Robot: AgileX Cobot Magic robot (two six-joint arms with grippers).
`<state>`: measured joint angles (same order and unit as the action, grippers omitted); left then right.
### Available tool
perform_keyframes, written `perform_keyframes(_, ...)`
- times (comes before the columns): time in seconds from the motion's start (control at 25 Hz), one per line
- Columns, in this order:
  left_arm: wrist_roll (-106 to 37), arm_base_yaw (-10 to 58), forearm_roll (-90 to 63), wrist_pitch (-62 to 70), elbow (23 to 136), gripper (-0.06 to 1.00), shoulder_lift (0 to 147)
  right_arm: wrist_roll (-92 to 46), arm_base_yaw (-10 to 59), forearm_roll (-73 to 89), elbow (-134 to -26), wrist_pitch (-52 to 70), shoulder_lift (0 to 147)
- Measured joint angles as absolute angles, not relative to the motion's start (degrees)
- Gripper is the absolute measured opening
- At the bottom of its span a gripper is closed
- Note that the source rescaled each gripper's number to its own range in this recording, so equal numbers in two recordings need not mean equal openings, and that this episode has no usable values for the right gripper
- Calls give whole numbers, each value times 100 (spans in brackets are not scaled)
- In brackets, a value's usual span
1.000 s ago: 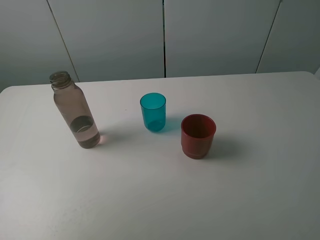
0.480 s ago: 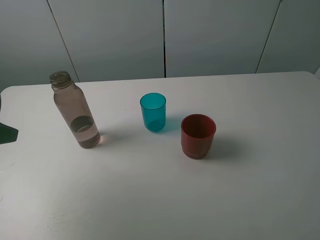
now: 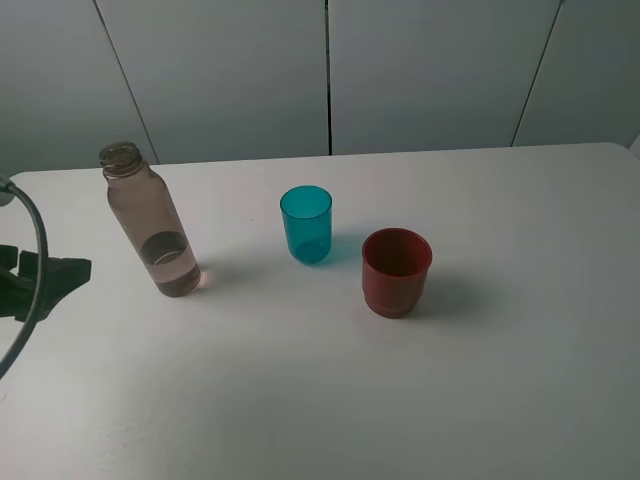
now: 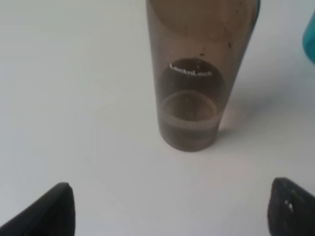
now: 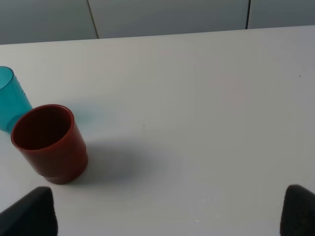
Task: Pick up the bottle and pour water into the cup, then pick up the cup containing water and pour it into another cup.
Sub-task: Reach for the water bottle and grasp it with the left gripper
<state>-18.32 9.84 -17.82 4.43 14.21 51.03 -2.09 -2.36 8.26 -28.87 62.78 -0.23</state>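
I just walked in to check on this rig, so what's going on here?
Nothing is held yet. The left gripper, fingers spread wide, faces the tall clear brownish plastic bottle, which stands upright with a little water, untouched. The small translucent teal cup and the wider dark-red plastic cup stand to its right on the white table. The right gripper is open too, holding nothing.

You have a white table [image 3: 500,400] carrying bottle [image 3: 150,228] at left, teal cup [image 3: 306,226] mid, red cup [image 3: 396,274] near it, all upright.
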Motion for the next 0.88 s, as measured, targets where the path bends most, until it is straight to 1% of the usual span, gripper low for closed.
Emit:
perform_keyframes(0.12,-1622,984,-1607,-55,1245,100,5103,-209,-236,826,-2887,6278,-23)
perform_keyframes(0.36,-1131,984,-949,-462,1117,100,5210,-209,-236,826,-2887,6278,-23)
perform_keyframes(0.56,-705,984,-448,-739,1104,100,5813,-209,-236,826,-2887,6278,-23)
perform_keyframes(0.88,-637,984,-114,-1313,1104,100,6704,-200,-236,826,-2887,6278,-23)
